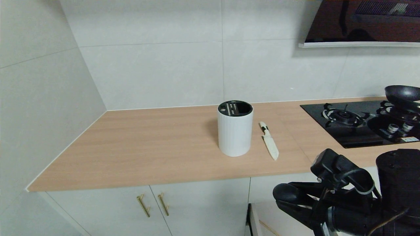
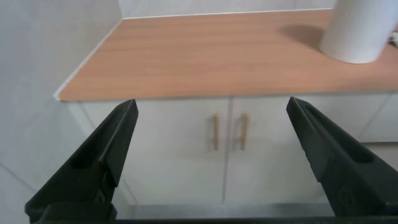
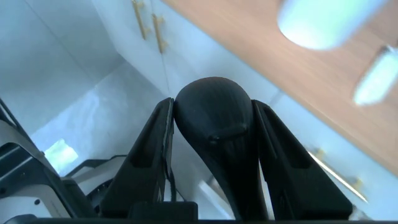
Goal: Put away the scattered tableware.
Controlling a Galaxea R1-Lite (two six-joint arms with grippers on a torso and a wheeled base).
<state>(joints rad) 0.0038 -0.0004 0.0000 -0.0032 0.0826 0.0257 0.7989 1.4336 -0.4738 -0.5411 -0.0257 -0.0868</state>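
No text, number or sign can be read in any view. A small pale label (image 1: 410, 139) sits on the black gas hob (image 1: 354, 134) beside its knobs (image 1: 392, 128), but its print is too small to make out.

Head cam sits high and set back, looking down at the countertop (image 1: 147, 147) corner. Left wrist cam hangs low, facing the cabinet handles (image 2: 216, 132) head-on, fairly near. Right wrist cam's low too, tilted, peering past a black spoon (image 3: 214, 118). All three catch the white holder (image 1: 235, 131).
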